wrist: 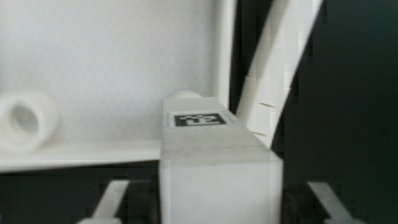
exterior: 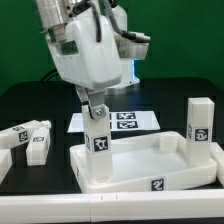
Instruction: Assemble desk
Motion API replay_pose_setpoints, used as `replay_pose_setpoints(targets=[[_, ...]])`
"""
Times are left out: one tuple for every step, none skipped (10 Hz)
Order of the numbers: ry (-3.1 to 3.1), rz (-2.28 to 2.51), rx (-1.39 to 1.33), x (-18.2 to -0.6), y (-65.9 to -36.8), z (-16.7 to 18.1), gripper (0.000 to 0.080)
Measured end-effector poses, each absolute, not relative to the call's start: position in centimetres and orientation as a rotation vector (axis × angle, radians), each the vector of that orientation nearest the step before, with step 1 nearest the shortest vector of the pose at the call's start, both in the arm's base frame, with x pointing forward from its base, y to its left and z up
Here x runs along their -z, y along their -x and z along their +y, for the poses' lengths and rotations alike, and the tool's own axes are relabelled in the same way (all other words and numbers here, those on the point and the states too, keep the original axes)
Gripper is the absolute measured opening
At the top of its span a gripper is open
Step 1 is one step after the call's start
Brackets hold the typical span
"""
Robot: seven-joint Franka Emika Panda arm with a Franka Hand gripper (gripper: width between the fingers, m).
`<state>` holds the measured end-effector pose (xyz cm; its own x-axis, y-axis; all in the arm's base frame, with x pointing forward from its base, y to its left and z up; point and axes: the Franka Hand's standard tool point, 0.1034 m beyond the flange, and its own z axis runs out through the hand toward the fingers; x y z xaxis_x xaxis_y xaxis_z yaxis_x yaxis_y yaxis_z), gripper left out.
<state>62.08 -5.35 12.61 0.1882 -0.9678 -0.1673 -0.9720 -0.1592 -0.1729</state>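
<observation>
Ext. view: I see the gripper (exterior: 94, 108) near frame centre, fingers closed on both sides of one upright leg (exterior: 98, 138), pinching its top end. This leg stands at the desk top's (exterior: 150, 172) near corner, on the exterior view's left. The desk top lies lower centre-right on the black table (exterior: 30, 100). A second leg (exterior: 200, 125) stands upright at the right edge. Loose legs (exterior: 25, 138) lie mid-left. The marker board (exterior: 128, 120) is just behind. Wrist view: same leg (wrist: 214, 160) betw. fingers (wrist: 116, 200), desk top (wrist: 107, 60) w/ a round hole (wrist: 22, 120).
</observation>
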Motion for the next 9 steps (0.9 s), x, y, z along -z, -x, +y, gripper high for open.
replay_pose_setpoints(targets=[[2.083, 1.992, -0.055, -12.6, -62.2, -5.2, 0.0293], [2.042, 2.032, -0.061, -12.6, -62.3, -5.2, 0.0293], [2.027, 2.046, -0.064, -12.6, -62.3, -5.1, 0.0293], [2.072, 2.0, -0.056, -12.5, -62.3, -5.1, 0.0293], [2.133, 1.937, -0.044, -12.5, -62.2, -5.1, 0.0387], [2.319, 1.738, -0.011, -12.4, -62.2, -4.8, 0.0529], [2.533, 1.483, 0.025, -12.3, -62.2, -4.2, 0.0614], [2.633, 1.323, 0.016, -12.0, -61.9, -3.6, 0.0638], [2.664, 1.26, 0.02, -11.9, -61.8, -3.6, 0.0638]])
